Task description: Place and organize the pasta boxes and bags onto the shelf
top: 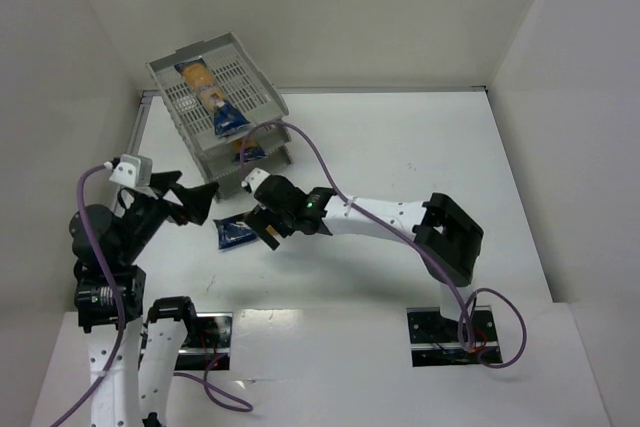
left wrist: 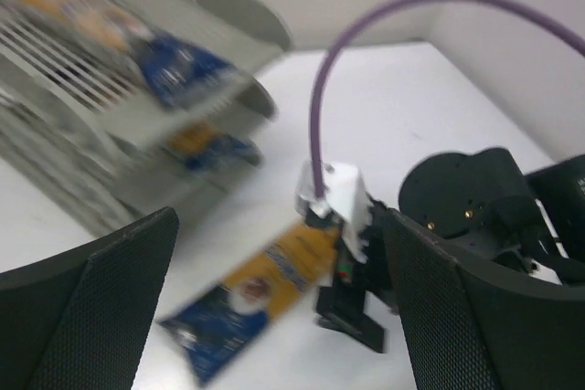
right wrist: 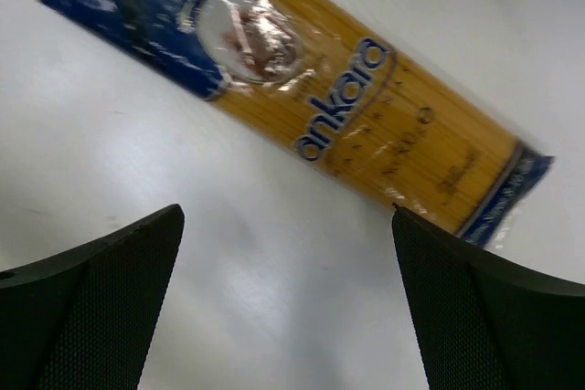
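top external: shelf [top: 255,82] top tier holds packet [top: 208,95]

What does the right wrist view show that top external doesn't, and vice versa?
Right wrist only: the "ankara" lettering on the loose spaghetti packet. Top external only: the shelf, a second packet in its top tray, a third packet on a lower tier. Both: the loose spaghetti packet lying flat on the table, ungripped.

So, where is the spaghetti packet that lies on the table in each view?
Top external: packet left of centre, at the right gripper.
Left wrist: packet low centre.
Right wrist: packet across the upper half.
Shared landmark: the open right gripper, close to it.
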Motion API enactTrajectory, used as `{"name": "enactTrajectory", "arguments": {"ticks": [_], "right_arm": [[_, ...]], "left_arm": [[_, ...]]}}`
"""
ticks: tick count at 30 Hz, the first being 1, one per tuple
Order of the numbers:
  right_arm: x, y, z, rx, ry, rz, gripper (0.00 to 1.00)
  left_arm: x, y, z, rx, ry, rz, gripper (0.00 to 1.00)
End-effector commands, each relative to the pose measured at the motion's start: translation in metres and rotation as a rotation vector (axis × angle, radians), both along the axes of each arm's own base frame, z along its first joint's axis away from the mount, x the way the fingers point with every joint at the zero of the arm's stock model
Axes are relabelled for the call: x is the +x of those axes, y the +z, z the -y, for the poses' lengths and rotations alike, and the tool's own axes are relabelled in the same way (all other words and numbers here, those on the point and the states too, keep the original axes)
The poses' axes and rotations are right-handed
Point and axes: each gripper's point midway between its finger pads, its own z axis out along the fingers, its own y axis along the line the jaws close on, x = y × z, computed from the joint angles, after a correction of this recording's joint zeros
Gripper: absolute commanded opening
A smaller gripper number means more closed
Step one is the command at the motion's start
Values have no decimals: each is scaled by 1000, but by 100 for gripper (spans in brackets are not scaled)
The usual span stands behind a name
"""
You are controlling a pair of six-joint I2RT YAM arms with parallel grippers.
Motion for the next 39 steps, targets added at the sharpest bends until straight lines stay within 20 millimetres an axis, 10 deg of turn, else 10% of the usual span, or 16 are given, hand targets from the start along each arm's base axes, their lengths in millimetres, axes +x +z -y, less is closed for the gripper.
{"name": "enactTrajectory", "arguments": {"ticks": [1,5,15,23,30,32,34,35,39], "right_arm": [[42,-4,14,-100,54,160,100],[65,-18,1,-197,168,247,100],[89,-68,-13,-218,303,139,100],[33,-94,22,-242,359,-44,21],[-19,-70,54,-182,285,-110,2],[-27,-51,58,-133,238,-131,8],[-36,-40,59,-119,208,-125,86],[-35,-34,61,-108,168,-123,100],[-26,-11,62,-70,107,-51,100]], "left_arm": [[2,43,-35,224,176,188,100],[4,41,-79,303,414,147,100],[-4,27,-74,285,385,93,100],[1,22,-74,286,384,86,100],[4,16,-75,286,383,75,100],[5,12,-75,287,382,66,100],[6,14,-73,286,374,76,100],[7,10,-73,277,373,65,100],[7,12,-70,266,357,74,100]]}}
